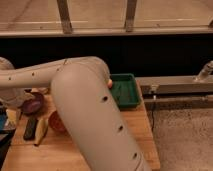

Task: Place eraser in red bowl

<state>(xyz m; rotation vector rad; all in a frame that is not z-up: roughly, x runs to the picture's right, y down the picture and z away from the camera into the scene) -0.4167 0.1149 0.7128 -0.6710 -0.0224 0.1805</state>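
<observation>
- Filling the middle of the frame, the robot arm [85, 115] is a thick beige tube. It comes from the left edge, bends at the centre and goes down to the bottom edge. A row of small dark holes runs along its shell.
- The wooden table [137, 131] takes the lower part of the frame, and the arm hides much of it.
- The green tray [125, 90] is rectangular with a raised rim. It sits at the far side of the table, just right of the arm's bend.
- The purple bowl [32, 105] is dark and round. It stands at the left of the frame, under the arm.
- The red bowl [55, 122] is orange-red and round. It is at the lower left, and the arm covers its right half.
- The eraser [30, 127] is a blackish oblong block with rounded ends. It lies flat on the table at the lower left, below the purple bowl and left of the red bowl, outside it.
- A yellow banana [41, 131] lies between the eraser and the red bowl, just beside both.
- The gripper [11, 115] is at the far left edge, left of the purple bowl, and only a pale part of it shows. It is released and grasps nothing.
</observation>
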